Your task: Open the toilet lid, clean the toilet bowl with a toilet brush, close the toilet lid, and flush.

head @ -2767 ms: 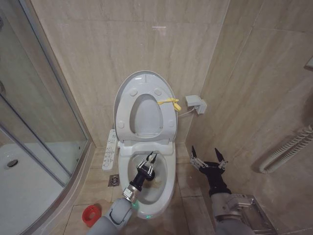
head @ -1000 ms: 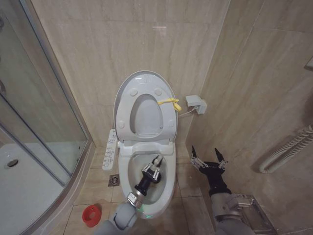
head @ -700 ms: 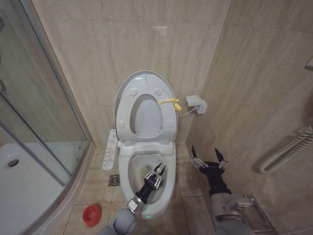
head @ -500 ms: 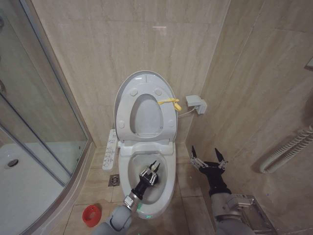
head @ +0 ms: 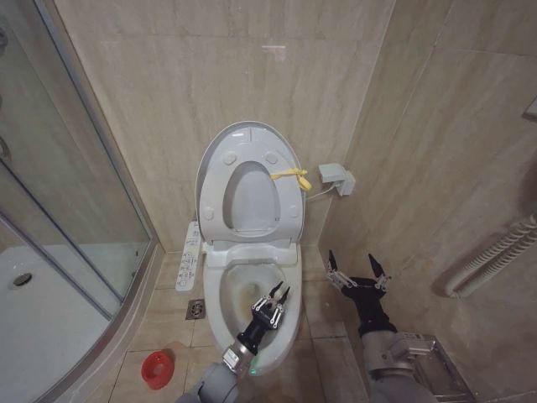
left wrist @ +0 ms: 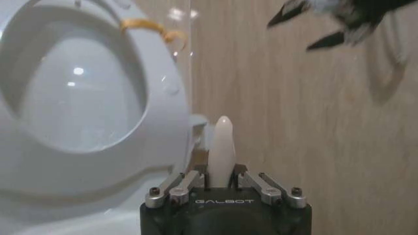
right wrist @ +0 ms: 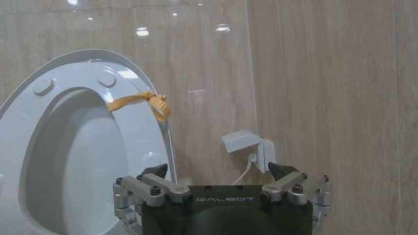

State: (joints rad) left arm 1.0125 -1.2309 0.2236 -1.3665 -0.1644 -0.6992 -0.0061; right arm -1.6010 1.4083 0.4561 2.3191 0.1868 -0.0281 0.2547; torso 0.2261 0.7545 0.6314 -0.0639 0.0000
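The toilet lid (head: 252, 132) stands upright against the wall, with the seat ring (head: 211, 201) raised in front of it and a yellow tie (head: 291, 175) at its right edge. Below it the toilet bowl (head: 226, 294) lies uncovered. My left gripper (head: 275, 295) hovers over the bowl's right side, shut on the white handle of the toilet brush (left wrist: 222, 142); the brush head is hidden. The handle tip sticks up between the left gripper (left wrist: 222, 175) fingers. The red brush holder (head: 156, 367) sits on the floor to the left. My right gripper (head: 357, 270) waits open right of the toilet.
A glass shower enclosure (head: 75, 210) and its white tray (head: 33, 327) fill the left. A button panel (head: 190, 256) and floor drain (head: 195, 309) lie left of the bowl. A wall box (head: 336, 178), white hose (head: 495, 256) and metal rack (head: 436, 369) are on the right.
My left gripper has swept around over the bowl with the brush handle, ending farther right and nearer the front rim. The right arm has stayed still.
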